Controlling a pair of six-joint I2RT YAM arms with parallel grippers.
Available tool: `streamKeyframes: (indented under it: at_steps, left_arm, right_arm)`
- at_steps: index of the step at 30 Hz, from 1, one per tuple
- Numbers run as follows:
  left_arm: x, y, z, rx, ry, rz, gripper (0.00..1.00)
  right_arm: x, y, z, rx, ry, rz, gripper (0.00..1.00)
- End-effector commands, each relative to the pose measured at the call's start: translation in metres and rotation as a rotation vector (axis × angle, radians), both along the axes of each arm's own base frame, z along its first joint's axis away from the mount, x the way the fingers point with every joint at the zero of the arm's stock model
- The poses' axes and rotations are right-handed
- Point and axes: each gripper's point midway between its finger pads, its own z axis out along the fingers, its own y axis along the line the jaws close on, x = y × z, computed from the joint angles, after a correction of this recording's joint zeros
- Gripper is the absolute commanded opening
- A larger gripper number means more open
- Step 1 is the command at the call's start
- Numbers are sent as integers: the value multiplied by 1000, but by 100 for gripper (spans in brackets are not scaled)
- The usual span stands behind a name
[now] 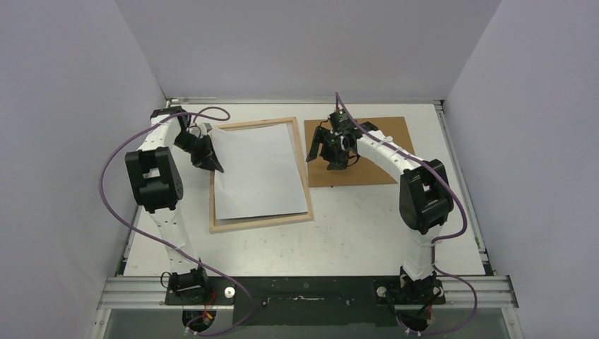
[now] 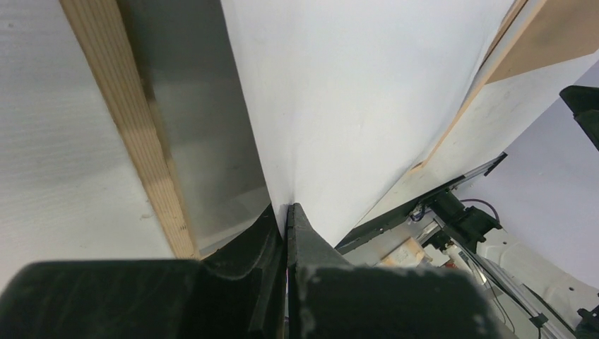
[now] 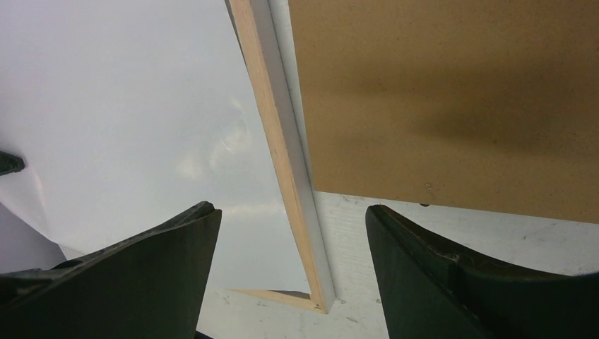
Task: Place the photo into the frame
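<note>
The frame (image 1: 261,223) lies on the table with its pale wood back up. Over its opening rests the photo (image 1: 258,169), blank white side up, its picture side hidden. My left gripper (image 1: 214,164) is shut on the photo's left edge, which stands raised off the frame. In the left wrist view that gripper (image 2: 286,212) pinches the white photo (image 2: 367,106) beside the wooden frame (image 2: 134,134) rail. My right gripper (image 1: 330,157) hovers open at the frame's right side. Its wrist view shows the gripper (image 3: 289,210) astride the frame (image 3: 282,155) rail, photo (image 3: 127,106) to the left.
A brown backing board (image 1: 367,152) lies flat right of the frame, under the right arm, and shows in the right wrist view (image 3: 452,99) and the left one (image 2: 558,35). Grey walls close in the table on three sides; a metal rail (image 1: 304,288) runs along the near edge.
</note>
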Motion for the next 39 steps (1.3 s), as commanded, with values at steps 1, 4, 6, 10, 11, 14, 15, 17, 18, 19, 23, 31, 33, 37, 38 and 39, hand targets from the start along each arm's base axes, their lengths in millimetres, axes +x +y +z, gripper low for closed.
streamKeyframes:
  at_steps: [1,4,6,10,11,14,15,17,18,19,23,31,33,37,38,39]
  left_arm:
    - [6,-6,-1,39,-18,-74,0]
    - [8,-3,-2,70,-14,-91,0]
    - [11,-2,-1,74,-21,-98,0]
    - [13,3,0,103,-25,-106,0]
    - [14,3,0,104,-26,-107,0]
    - [15,0,-1,88,-24,-104,0]
    - [15,-3,-2,76,-24,-104,0]
    - [14,-10,-5,65,-26,-107,0]
    - [13,-14,-6,62,-23,-107,0]
    - [13,-16,-8,57,-16,-99,0]
    - [10,-22,-14,33,14,-48,0]
    - [7,-16,-17,77,35,-26,1]
    - [8,-16,-15,78,29,-22,3]
    - [12,-19,-13,63,3,-13,4]
    - [13,-20,-12,55,-2,-12,4]
    - [15,-21,-12,50,-7,-10,5]
  right_arm:
    - [2,2,10,-20,-37,25,76]
    - [0,2,9,-22,-33,27,76]
    - [-1,1,8,-24,-31,29,76]
    - [0,1,8,-27,-34,35,76]
    - [-1,1,8,-29,-33,37,76]
    - [-2,0,7,-41,-24,46,76]
    - [-2,-1,7,-45,-23,49,76]
    - [-2,-1,6,-51,-22,53,76]
    - [-2,-2,5,-52,-21,53,76]
    - [-2,-2,4,-53,-20,53,76]
    - [-4,-3,1,-59,-17,63,76]
    - [-8,-4,-8,-58,-6,71,76]
    - [-8,-4,-8,-58,-6,74,76]
    - [-8,-4,-8,-59,-8,77,76]
    - [-8,-4,-8,-60,-8,78,76]
    - [-9,-5,-7,-61,-10,80,76]
